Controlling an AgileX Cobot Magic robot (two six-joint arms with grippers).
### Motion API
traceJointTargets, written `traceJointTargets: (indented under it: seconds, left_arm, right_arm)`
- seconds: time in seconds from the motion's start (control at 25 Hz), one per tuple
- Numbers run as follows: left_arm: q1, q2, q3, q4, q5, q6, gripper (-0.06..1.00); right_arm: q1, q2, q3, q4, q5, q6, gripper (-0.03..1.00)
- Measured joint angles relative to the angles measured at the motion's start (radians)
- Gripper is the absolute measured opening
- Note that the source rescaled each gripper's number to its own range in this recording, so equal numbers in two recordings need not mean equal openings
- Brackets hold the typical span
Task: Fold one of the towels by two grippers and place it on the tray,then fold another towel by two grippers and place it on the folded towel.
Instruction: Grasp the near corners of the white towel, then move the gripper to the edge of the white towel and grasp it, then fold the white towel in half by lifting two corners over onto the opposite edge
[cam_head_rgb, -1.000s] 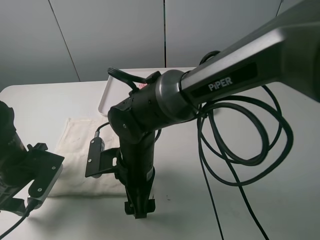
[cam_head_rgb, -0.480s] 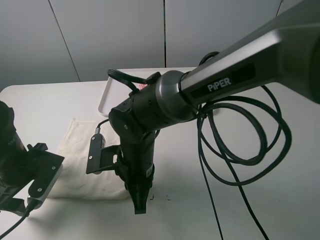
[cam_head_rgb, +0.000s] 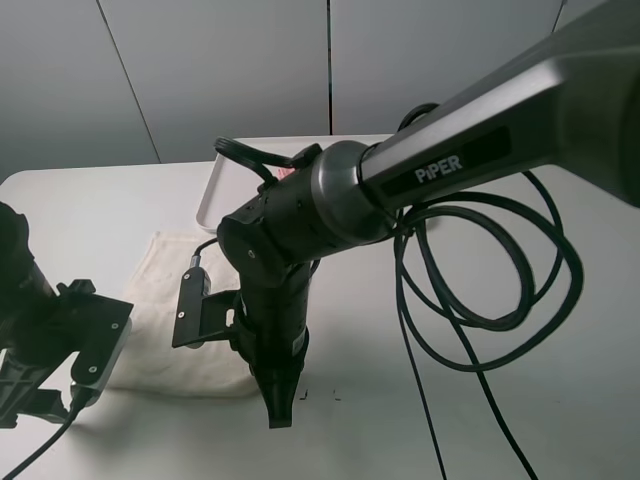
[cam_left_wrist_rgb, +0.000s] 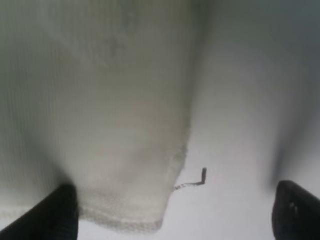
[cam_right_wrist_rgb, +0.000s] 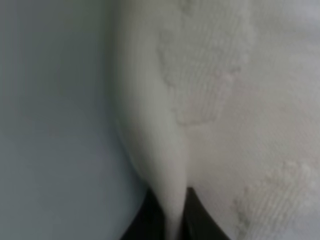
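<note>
A white towel (cam_head_rgb: 160, 300) lies flat on the table at the left. My right gripper (cam_head_rgb: 279, 412) points down at the towel's near right corner. In the right wrist view it (cam_right_wrist_rgb: 170, 220) is shut on a pinched fold of the towel's edge (cam_right_wrist_rgb: 165, 150). My left gripper (cam_left_wrist_rgb: 180, 212) is open, and its dark fingertips (cam_left_wrist_rgb: 62, 212) straddle the towel's near corner (cam_left_wrist_rgb: 125, 165) just above the table. A small dark mark on the table shows beside that corner. The white tray (cam_head_rgb: 213, 195) lies at the back, mostly hidden by the right arm. No second towel is in view.
The right arm (cam_head_rgb: 300, 230) reaches across the middle and hides much of the table. Black cable loops (cam_head_rgb: 490, 300) hang over the right side. The left arm's wrist block (cam_head_rgb: 85, 345) sits at the towel's near left edge. A small pink-red patch (cam_head_rgb: 285, 172) shows by the tray.
The right gripper's fingers have closed on the towel's edge and then stayed put. The left wrist block has shifted slightly right, toward the towel.
</note>
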Motion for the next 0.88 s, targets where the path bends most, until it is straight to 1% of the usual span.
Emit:
traceJointTargets:
  seconds: [0.2,0.28,0.32,0.36,0.44,0.48,0.52,0.56,0.72,0.88]
  left_arm:
    - [0.0,0.002,0.008,0.004,-0.036,-0.002,0.99]
    - [0.0,0.002,0.02,0.01,-0.06,-0.002,0.92]
    - [0.0,0.002,0.02,0.014,-0.074,-0.004,0.84]
    - [0.0,0.002,0.02,0.022,-0.091,-0.005,0.73]
    - [0.001,0.002,0.02,0.043,-0.116,-0.005,0.44]
    - [0.001,0.002,0.02,0.048,-0.118,-0.006,0.24]
    - [0.001,0.002,0.02,0.051,-0.118,-0.006,0.09]
    - [0.001,0.002,0.02,0.056,-0.118,-0.006,0.04]
    - [0.001,0.002,0.02,0.058,-0.097,-0.006,0.02]
    - [0.001,-0.012,0.024,0.058,-0.068,-0.012,0.02]
  right_arm:
    - [0.0,0.0,0.0,0.0,0.0,0.003,0.0]
    - [0.0,0.0,0.0,0.0,0.0,0.003,0.01]
    - [0.0,0.0,0.0,0.0,0.0,0.003,0.0]
    - [0.0,0.0,0.0,0.0,0.0,0.005,0.0]
    - [0.0,0.0,0.0,0.0,0.0,0.007,0.0]
    - [0.0,0.0,0.0,0.004,0.0,0.007,0.0]
    - [0.0,0.0,0.0,0.006,0.0,0.008,0.0]
    - [0.0,0.0,0.0,0.013,0.0,0.01,0.0]
    - [0.0,0.0,0.0,0.051,0.006,0.01,0.0]
    - [0.0,-0.002,0.0,0.066,0.011,0.023,0.0]
